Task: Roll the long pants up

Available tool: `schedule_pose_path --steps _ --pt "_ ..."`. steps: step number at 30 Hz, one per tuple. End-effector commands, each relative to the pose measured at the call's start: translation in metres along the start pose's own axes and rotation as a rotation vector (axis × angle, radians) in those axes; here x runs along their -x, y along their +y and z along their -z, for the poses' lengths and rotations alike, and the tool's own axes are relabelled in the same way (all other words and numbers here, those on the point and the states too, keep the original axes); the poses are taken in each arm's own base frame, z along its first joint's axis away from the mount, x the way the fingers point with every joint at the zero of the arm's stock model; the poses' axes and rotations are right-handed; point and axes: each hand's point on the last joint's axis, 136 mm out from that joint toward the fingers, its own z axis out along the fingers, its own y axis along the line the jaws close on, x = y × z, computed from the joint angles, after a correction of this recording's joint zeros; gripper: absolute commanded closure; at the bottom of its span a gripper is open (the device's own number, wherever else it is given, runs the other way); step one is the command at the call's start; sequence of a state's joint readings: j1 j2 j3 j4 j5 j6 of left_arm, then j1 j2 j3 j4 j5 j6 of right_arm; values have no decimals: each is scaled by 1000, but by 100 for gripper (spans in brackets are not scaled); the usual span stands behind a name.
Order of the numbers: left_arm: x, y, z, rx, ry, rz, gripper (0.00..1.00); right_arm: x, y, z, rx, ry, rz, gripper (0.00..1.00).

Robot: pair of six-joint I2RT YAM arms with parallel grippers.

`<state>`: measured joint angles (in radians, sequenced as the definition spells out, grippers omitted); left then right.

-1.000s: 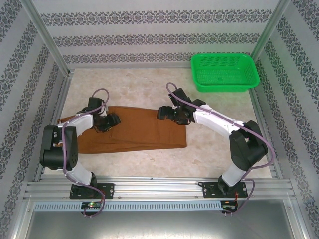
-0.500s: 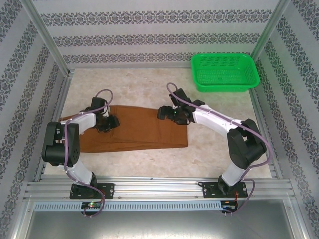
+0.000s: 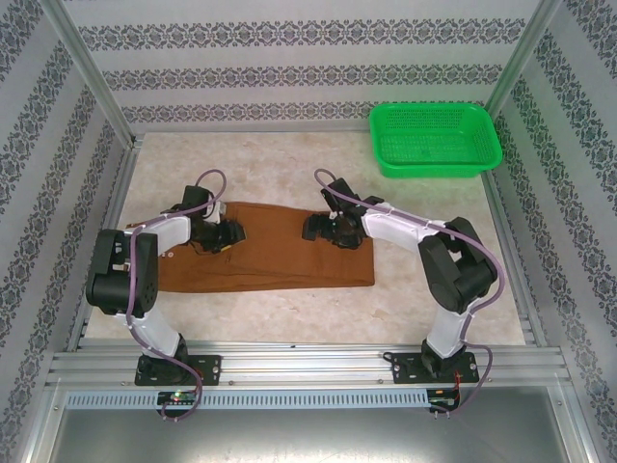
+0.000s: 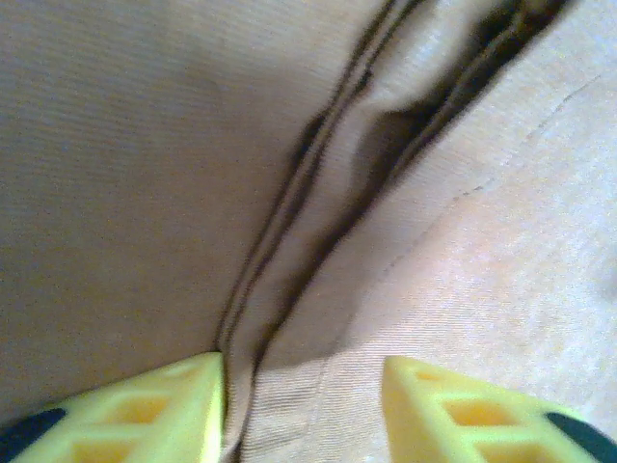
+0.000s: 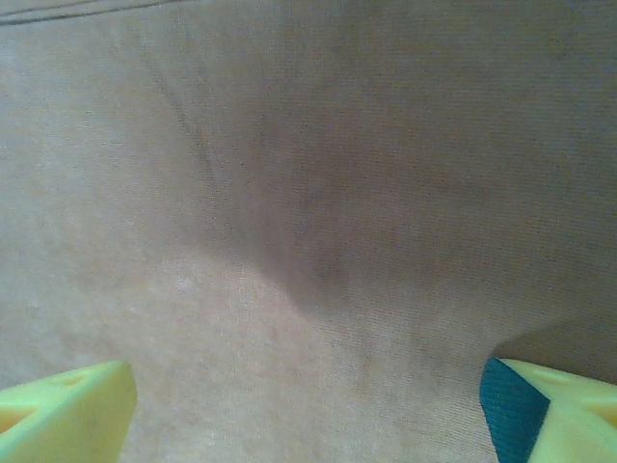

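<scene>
The long pants (image 3: 280,253) lie flat across the middle of the table as a rust-brown strip running left to right. My left gripper (image 3: 228,236) rests low on their left part. In the left wrist view its yellow fingers (image 4: 154,415) stand apart around the left gripper (image 4: 304,410), with a dark fold of the pants (image 4: 289,222) running up from beside the left finger. My right gripper (image 3: 314,229) is down on the right part of the pants. Its fingertips (image 5: 67,410) sit wide apart around the right gripper (image 5: 308,415), over smooth cloth (image 5: 308,193).
A green plastic basket (image 3: 436,164) stands at the back right corner. Bare marbled tabletop (image 3: 289,169) lies behind the pants and more (image 3: 289,313) in front of them. Metal frame rails (image 3: 116,207) run along both sides.
The right end of the pants has slid a little to the right. My left gripper has moved slightly right along the cloth, and the right arm's elbow has swung in closer.
</scene>
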<state>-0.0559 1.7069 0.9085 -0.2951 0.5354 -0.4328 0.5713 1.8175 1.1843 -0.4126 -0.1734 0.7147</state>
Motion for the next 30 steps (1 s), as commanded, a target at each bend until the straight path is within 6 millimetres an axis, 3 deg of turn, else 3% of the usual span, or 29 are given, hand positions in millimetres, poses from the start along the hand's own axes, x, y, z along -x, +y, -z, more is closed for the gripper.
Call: schedule_pose_path --steps 1,4,7,12,21,25,30 --pt "-15 -16 -4 -58 65 -32 50 10 11 -1 34 -11 -18 7" --pt "-16 -19 -9 -80 84 -27 53 10 10 -5 29 -7 -18 7" --pt "-19 -26 -16 -140 115 -14 65 9 11 -11 30 8 -16 7" --pt "-25 -25 -29 -110 156 -26 70 6 10 -22 34 36 -19 7" --pt "-25 -44 -31 -159 167 -55 100 2 7 -32 32 54 -29 8" --pt "-17 -49 -8 -111 110 -68 100 6 6 -25 35 39 -39 8" --pt "-7 -56 58 26 15 -100 100 29 -10 11 42 -55 -94 7"
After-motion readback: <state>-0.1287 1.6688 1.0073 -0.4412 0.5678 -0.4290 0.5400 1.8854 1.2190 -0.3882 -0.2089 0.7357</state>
